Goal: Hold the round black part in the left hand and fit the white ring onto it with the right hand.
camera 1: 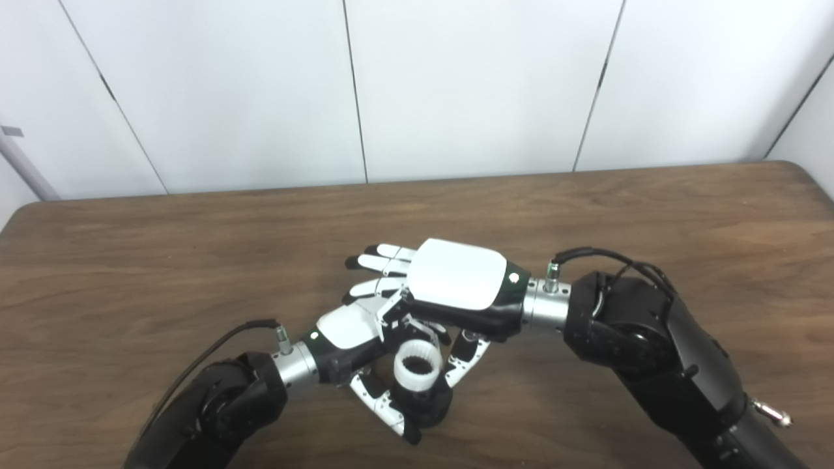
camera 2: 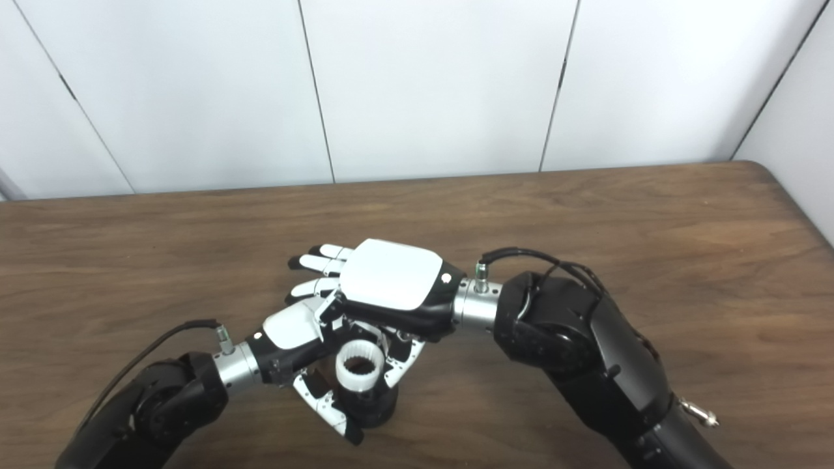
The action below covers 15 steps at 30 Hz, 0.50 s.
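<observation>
Left eye view: I've got my left hand (camera 1: 345,329) w/ fingers wrapped on the black part (camera 1: 427,404), low over the surface (camera 1: 195,260), steadying it. White ring (camera 1: 417,366) sits on top; right hand (camera 1: 456,277) covers it, fingers pinching the ring to seat it, I think.

ring (camera 1: 417,366): white, ribbed inside
round part (camera 1: 433,405): black
hands (camera 1: 456,277): white shells, black and white fingers (camera 1: 384,264)
desk (camera 1: 195,260): brown wood grain
wall (camera 1: 456,78): white panels, dark seams
</observation>
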Motion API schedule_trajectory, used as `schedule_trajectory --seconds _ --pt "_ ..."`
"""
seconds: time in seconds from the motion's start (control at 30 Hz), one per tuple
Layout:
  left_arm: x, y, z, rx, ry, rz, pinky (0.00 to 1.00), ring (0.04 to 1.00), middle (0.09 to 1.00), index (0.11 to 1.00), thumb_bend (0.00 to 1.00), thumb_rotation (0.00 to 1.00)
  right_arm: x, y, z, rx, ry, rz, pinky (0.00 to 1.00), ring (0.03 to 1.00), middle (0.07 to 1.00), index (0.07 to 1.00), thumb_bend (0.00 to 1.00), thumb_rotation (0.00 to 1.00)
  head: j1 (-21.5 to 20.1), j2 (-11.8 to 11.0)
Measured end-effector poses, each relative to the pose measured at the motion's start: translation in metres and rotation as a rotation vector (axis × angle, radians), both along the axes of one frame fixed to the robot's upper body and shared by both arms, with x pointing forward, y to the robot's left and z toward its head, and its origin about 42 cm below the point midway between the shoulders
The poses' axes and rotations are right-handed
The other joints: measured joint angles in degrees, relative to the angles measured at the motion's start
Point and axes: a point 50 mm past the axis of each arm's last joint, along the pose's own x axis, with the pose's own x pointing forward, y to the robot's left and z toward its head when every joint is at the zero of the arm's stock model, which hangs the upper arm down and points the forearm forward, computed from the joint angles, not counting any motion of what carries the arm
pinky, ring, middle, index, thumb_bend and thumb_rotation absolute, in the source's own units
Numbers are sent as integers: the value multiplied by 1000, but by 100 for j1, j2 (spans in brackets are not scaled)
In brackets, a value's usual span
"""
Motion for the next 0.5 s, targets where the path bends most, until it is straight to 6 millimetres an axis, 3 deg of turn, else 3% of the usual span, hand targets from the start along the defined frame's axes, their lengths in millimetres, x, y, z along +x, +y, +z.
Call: schedule_trajectory --seconds 0.5 --pt "4 5 -1 -16 -1 33 1000 951 759 480 524 62 -3 -8 0 10 27 15 1000 1000 877 479 525 141 -53 44"
